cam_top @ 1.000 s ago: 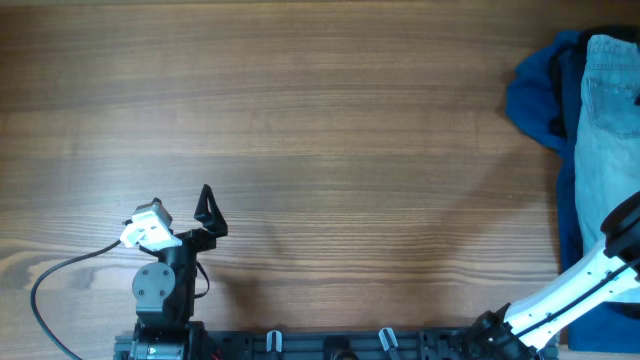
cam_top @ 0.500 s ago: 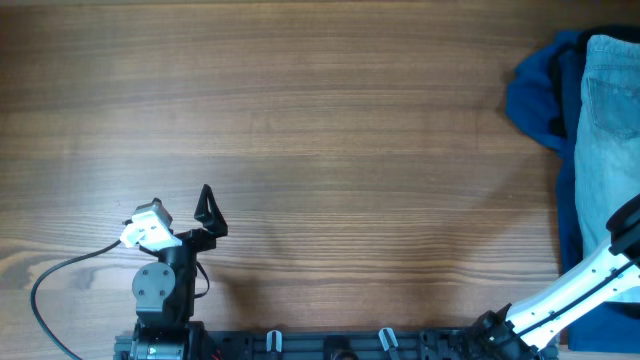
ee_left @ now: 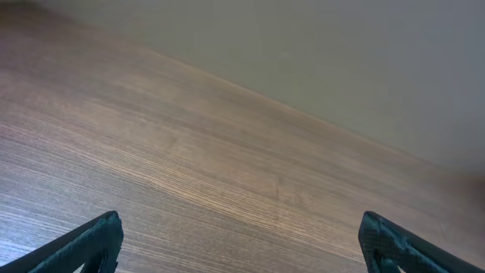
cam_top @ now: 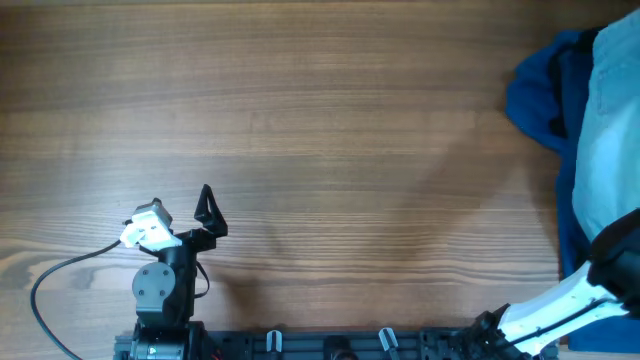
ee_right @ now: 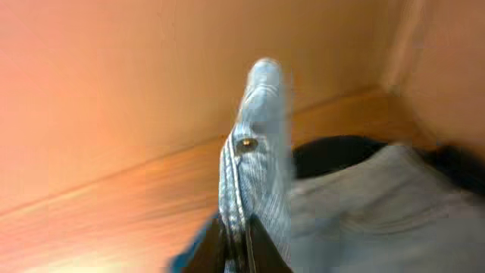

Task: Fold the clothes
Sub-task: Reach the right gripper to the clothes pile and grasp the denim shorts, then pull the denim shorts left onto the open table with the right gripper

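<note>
Right gripper (ee_right: 235,244): I have it pinched tight on a raised fold of the denim shorts (ee_right: 254,98), just below a metal rivet (ee_right: 245,143), so I can drag them off the pile.
Denim shorts: at the far right edge of the table (cam_top: 300,130), lying over navy garments (cam_top: 535,95).
Left gripper (ee_left: 241,239): fully spread, holding nothing, parked over bare wood, out of the way.

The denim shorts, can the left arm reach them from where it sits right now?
Probably not. The left gripper sits open at the near left of the table; the denim shorts lie at the far right edge, pinched by the right gripper. Nothing blocks the way, but the stretch looks too long.
</note>
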Robot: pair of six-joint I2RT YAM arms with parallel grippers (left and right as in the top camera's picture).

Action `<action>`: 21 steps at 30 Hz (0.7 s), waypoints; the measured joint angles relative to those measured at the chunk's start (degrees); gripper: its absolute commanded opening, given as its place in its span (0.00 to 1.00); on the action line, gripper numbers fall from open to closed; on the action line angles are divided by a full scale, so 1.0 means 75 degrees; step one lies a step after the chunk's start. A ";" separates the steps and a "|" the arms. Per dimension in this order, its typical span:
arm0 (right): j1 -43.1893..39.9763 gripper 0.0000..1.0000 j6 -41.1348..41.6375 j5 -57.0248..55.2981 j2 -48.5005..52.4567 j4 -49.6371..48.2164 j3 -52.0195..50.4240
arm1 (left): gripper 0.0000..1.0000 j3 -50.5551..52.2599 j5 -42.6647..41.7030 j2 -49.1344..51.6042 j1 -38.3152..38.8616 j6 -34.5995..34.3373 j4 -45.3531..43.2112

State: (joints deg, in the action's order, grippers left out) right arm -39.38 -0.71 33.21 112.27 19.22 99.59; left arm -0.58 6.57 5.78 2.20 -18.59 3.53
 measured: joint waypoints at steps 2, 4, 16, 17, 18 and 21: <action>0.0632 0.04 0.0277 0.0096 -0.0219 0.0699 0.0000 | 1.00 0.0000 0.0000 0.0003 0.0000 0.0000 -0.0003; 0.1411 0.04 0.0606 0.0111 -0.0242 0.1311 0.0000 | 1.00 0.0000 0.0000 0.0000 0.0000 0.0000 -0.0003; 1.0171 0.06 0.2241 -0.1218 0.1207 -0.1329 -0.0131 | 1.00 0.0000 -0.0003 0.0000 0.0000 0.0000 0.0000; 1.0558 0.06 0.2259 -0.1364 0.1376 -0.1416 -0.0131 | 1.00 0.0000 -0.0006 0.0000 0.0000 0.0000 0.0000; 1.0943 0.13 0.2256 -0.1617 0.1492 -0.1402 -0.0131 | 1.00 0.0000 -0.0003 0.0000 0.0000 0.0000 0.0000; 1.1648 0.34 0.1909 -0.2247 0.1565 -0.1376 -0.0131 | 1.00 0.0000 -0.0003 0.0000 0.0000 0.0000 0.0000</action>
State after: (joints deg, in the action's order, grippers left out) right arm 47.99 13.61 16.36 124.01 8.91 98.61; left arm -0.58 6.55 5.78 2.20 -18.59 3.53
